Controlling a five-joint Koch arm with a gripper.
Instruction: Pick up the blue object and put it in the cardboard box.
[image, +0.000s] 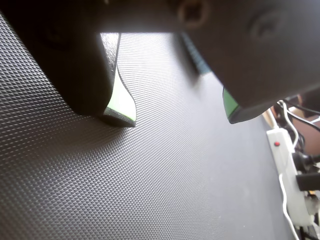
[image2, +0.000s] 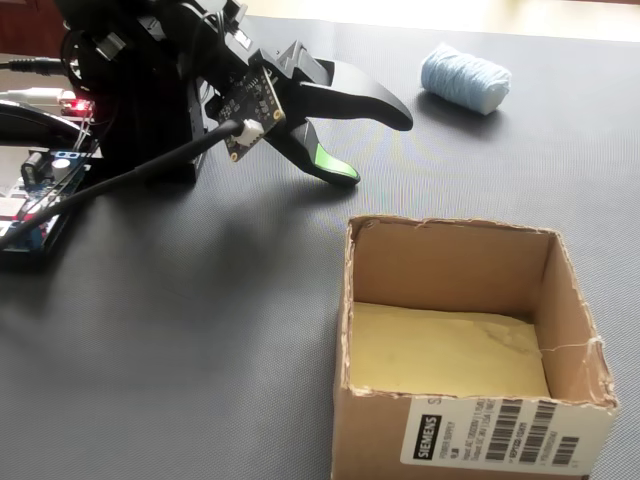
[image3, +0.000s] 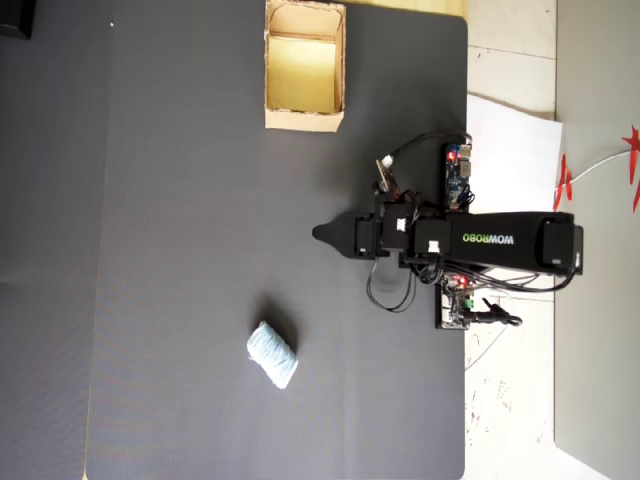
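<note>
The blue object (image2: 465, 78) is a pale blue yarn bundle lying on the black mat at the back right of the fixed view, and at lower centre in the overhead view (image3: 272, 354). It shows partly in the wrist view, at the top beside the right jaw. The cardboard box (image2: 372, 425) stands open and empty at the front right; overhead it sits at the top (image3: 304, 122). My gripper (image2: 378, 150) hovers low over the mat between the two, open, with nothing between its green-padded jaws (image: 177, 115). In the overhead view its tip (image3: 318, 233) points left, well apart from both bundle and box.
The arm's base (image2: 130, 110) and circuit boards with cables (image2: 40, 190) stand at the left of the fixed view. A white power strip (image: 287, 165) lies off the mat's edge. Overhead, white paper (image3: 510, 140) lies beyond the mat's right edge (image3: 466, 60).
</note>
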